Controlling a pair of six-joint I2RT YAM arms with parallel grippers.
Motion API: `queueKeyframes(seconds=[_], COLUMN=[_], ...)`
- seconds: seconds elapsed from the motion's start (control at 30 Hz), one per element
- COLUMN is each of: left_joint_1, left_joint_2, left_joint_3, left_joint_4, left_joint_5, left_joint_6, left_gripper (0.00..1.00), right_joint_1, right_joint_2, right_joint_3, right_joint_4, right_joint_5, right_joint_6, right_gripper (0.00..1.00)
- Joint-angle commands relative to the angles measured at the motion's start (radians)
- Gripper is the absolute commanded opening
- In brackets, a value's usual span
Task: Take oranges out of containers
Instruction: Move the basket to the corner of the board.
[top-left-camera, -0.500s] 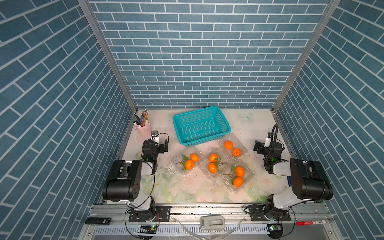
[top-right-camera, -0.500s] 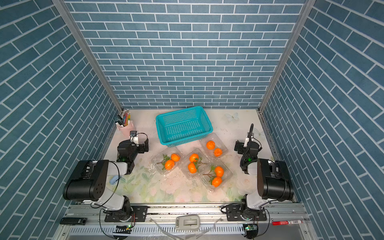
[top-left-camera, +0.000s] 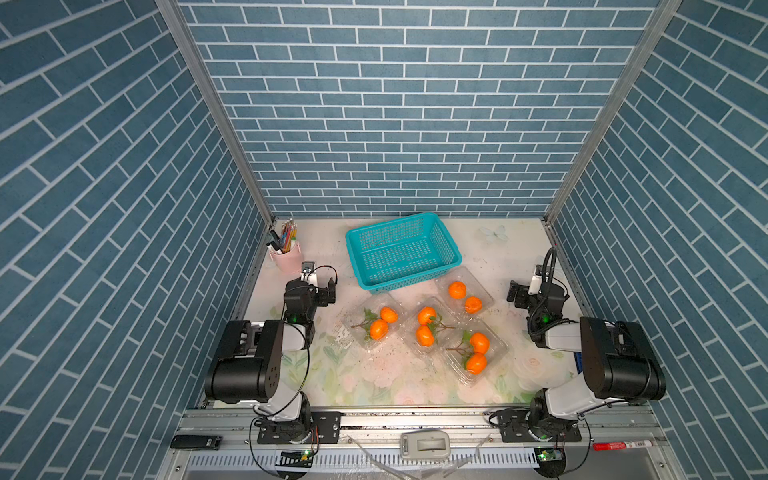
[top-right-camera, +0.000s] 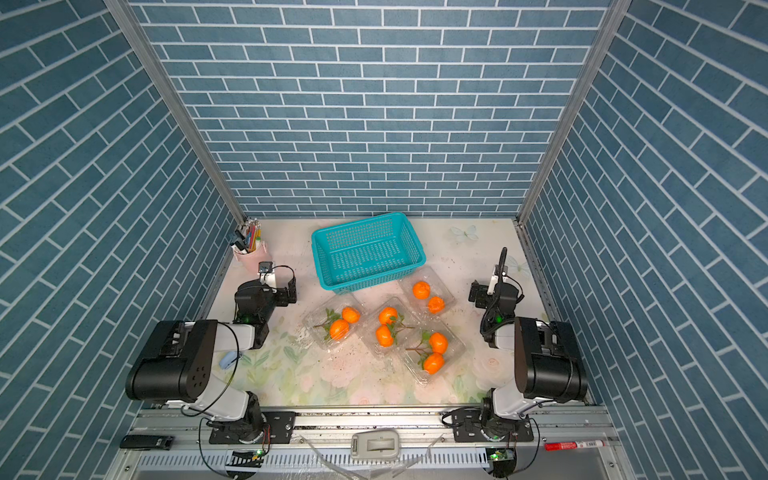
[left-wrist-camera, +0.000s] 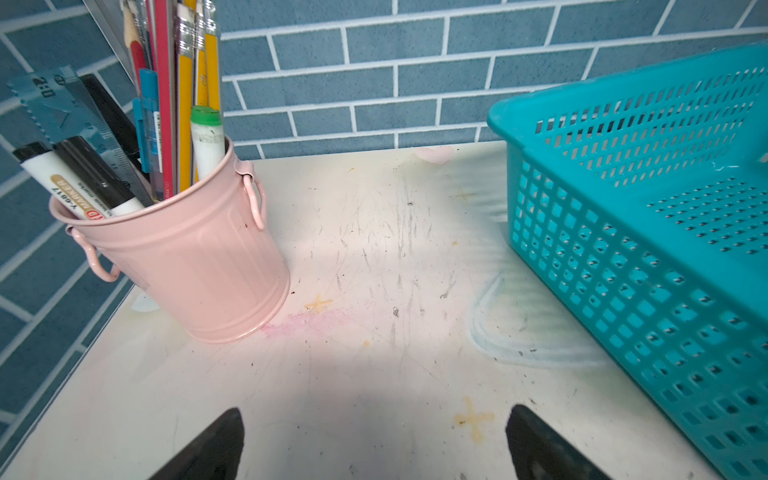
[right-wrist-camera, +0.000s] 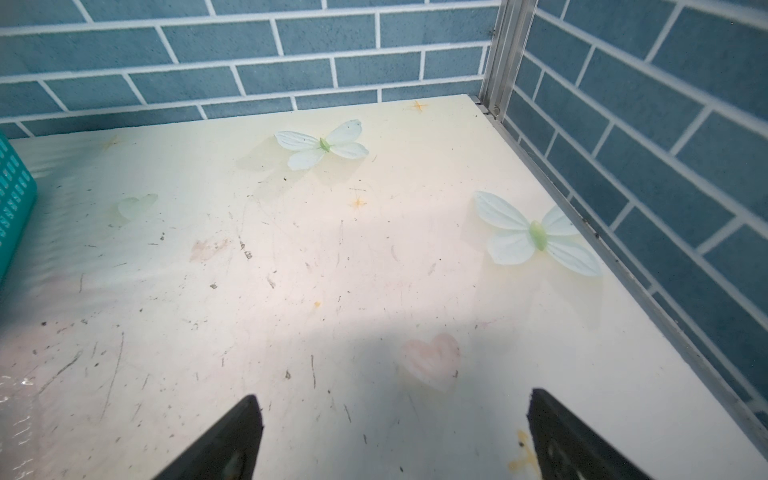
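Nearest: four containers at the centre of the table, lids' state not discernible; eight oranges were all found inside. Left gripper at 9 o'clock, right gripper at 3 o'clock, both spread wide, nothing held. Basket at 12 o'clock, beyond. Removal was judged not begun; a reach to one container was called for.

8 oranges, 4 containers, 1 basket, 1 pen cup.
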Motion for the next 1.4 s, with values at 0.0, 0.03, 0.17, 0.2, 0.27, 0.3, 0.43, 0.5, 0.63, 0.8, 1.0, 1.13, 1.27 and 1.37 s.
queueKeyframes(seconds=[0.0,0.03,0.17,0.2,0.27,0.3,0.43,0.5,0.63,0.8,1.0,1.13,1.27,1.37], left_joint_1=[0.010,0.010,0.010,0.008,0.007,0.007,-0.018,-0.027,-0.016,-0.007,-0.010,-0.025,-0.035,-0.039], left_joint_2=[-0.016,-0.015,-0.017,-0.018,-0.022,-0.029,-0.228,-0.382,-0.509,-0.474,-0.371,-0.271,-0.245,-0.227], left_joint_3=[-0.017,-0.017,-0.015,-0.018,-0.030,-0.034,-0.029,0.019,0.145,0.321,0.500,0.521,0.526,0.520], left_joint_4=[0.011,0.011,0.007,0.010,0.028,0.033,-0.149,-0.357,-0.680,-0.821,-1.032,-1.072,-1.096,-1.092], left_joint_5=[-0.001,-0.002,-0.008,-0.017,-0.066,-0.090,-0.293,-0.448,-0.536,-0.213,0.057,0.193,0.202,0.197], left_joint_6=[-0.014,-0.015,-0.013,-0.013,-0.032,-0.041,-0.075,-0.204,-0.543,-0.612,-0.691,-0.746,-0.774,-0.770], left_gripper=[0.99,0.99,0.99,0.99,0.99,0.99,0.99,0.99,0.99,0.99,0.99,0.99,0.99,0.99], right_joint_1=[0.004,0.003,0.003,0.003,0.003,0.004,0.003,0.004,0.015,0.004,0.008,0.105,0.180,0.223], right_joint_2=[0.001,0.003,0.002,0.003,0.003,0.001,-0.084,-0.115,-0.162,-0.300,-0.257,-0.117,0.037,0.143], right_joint_3=[0.014,0.016,0.017,0.017,0.016,0.015,0.036,0.047,0.093,0.163,0.364,0.544,0.720,0.842], right_joint_4=[0.004,0.000,-0.004,-0.002,-0.001,0.000,-0.107,-0.151,-0.265,-0.513,-0.819,-0.990,-1.109,-1.179], right_joint_5=[-0.010,-0.010,-0.010,-0.011,-0.009,-0.008,0.129,0.196,0.280,0.393,0.126,0.147,0.080,0.057], right_joint_6=[-0.019,-0.018,-0.018,-0.019,-0.019,-0.019,0.037,0.055,0.074,0.356,0.395,0.356,0.337,0.308], right_gripper=[0.99,0.99,0.99,0.99,0.99,0.99,0.99,0.99,0.99,0.99,0.95,0.94,0.94,0.92])
